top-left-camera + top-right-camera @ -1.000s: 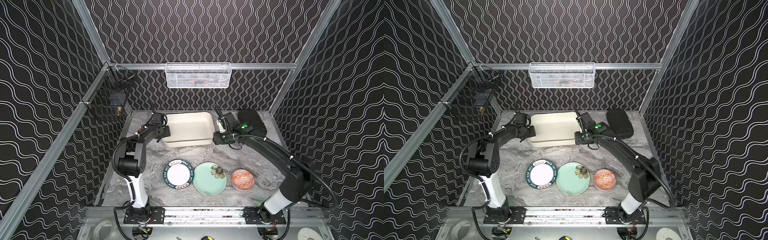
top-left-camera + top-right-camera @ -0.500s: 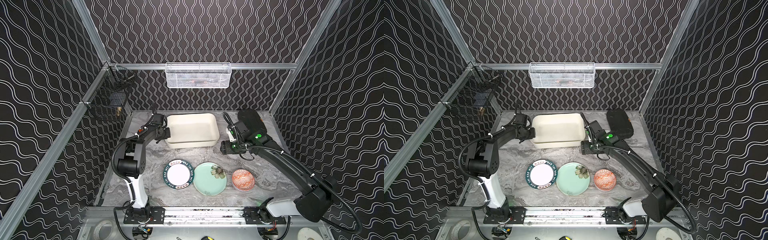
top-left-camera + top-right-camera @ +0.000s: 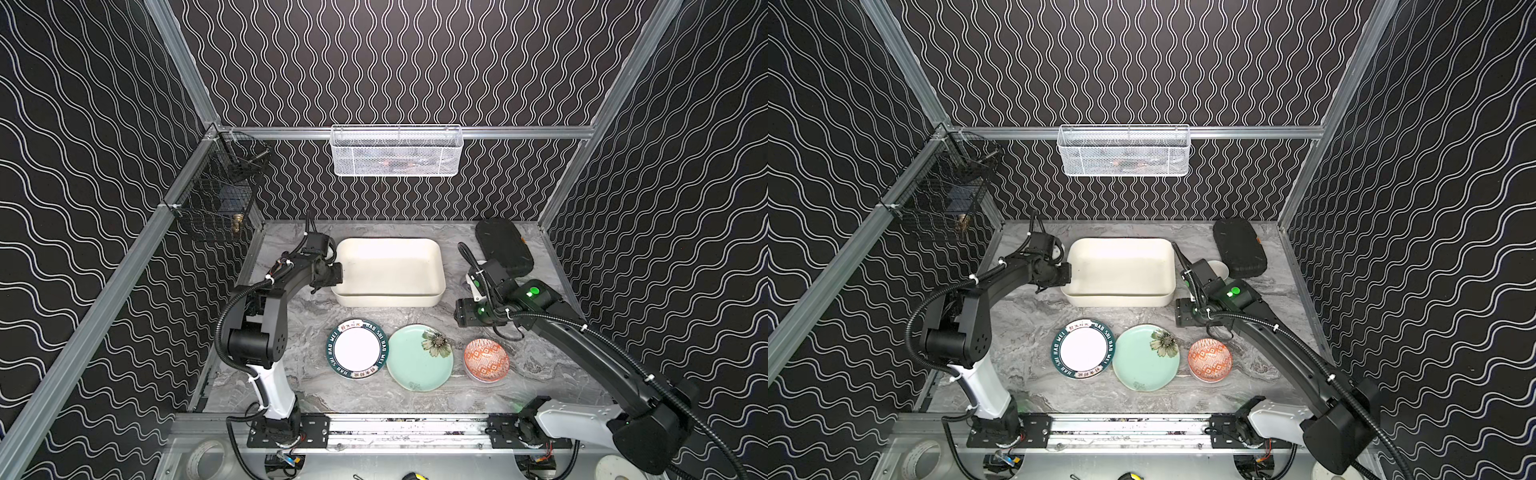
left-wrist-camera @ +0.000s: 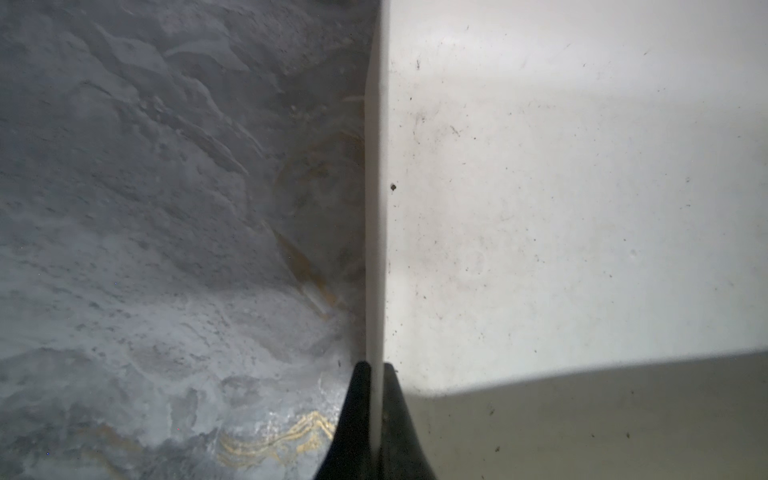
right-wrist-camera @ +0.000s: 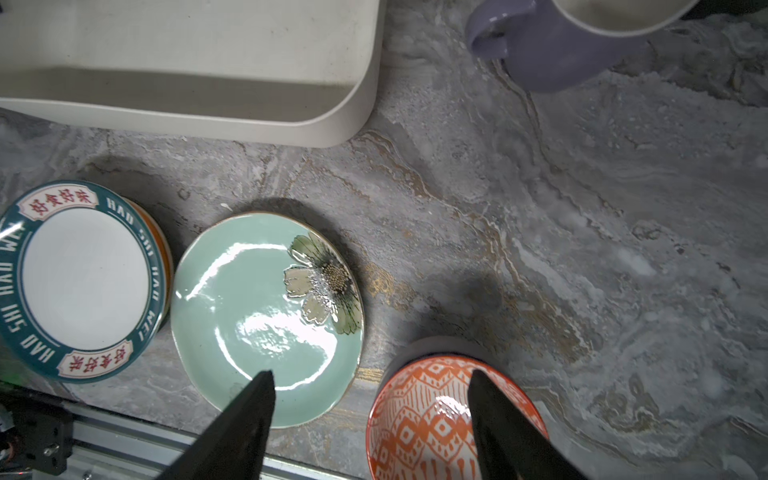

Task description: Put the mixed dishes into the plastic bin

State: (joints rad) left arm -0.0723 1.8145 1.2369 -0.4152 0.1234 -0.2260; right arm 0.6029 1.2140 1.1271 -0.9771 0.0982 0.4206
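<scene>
Presently, left end effector [image 4: 376, 370]: pinching the bin [image 3: 386, 300] by the short wall facing the surface's [image 3: 307, 386] left edge, dragging it toward the near side and a little right.
Right end effector [image 5: 370, 374]: spread, empty, above the mint plate [image 5: 266, 303] and patterned bowl [image 5: 436, 419].
Bin: far middle of surface, mouth up, long axis parallel to far edge, nothing inside.

Teal rim of white plate [image 5: 85, 282]: "HAO SHI HAO WEI" in white capitals, twice; red Chinese characters in two white panels.
</scene>
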